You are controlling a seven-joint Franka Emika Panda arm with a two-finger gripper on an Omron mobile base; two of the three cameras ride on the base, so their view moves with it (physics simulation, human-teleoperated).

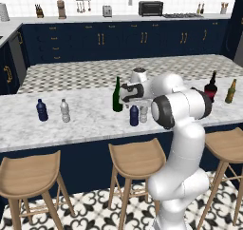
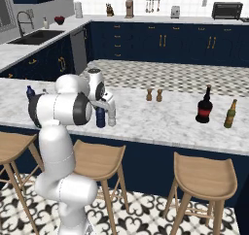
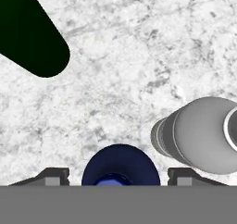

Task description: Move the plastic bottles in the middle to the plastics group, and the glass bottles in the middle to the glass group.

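Observation:
In the middle of the marble counter (image 1: 85, 124) stand a tall dark green glass bottle (image 1: 117, 95), a stubby navy bottle (image 1: 134, 116) and a clear-whitish bottle (image 1: 144, 114). My gripper (image 1: 133, 104) hangs open, pointing down just above the navy bottle. In the hand view the navy bottle's top (image 3: 120, 165) sits between my fingertips (image 3: 58, 176), apart from both, with the clear bottle (image 3: 203, 135) to the right and the green bottle (image 3: 30, 33) at upper left. The plastics group, navy (image 1: 42, 110) and clear (image 1: 65, 110), is at the left. The glass group, red-labelled (image 1: 210, 87) and amber (image 1: 230, 91), is at the right.
Two small wooden shakers (image 2: 153, 95) stand on the counter toward the back, between the middle bottles and the glass group. Wooden stools (image 1: 135, 160) line the counter's near edge below. Bare marble lies between the groups.

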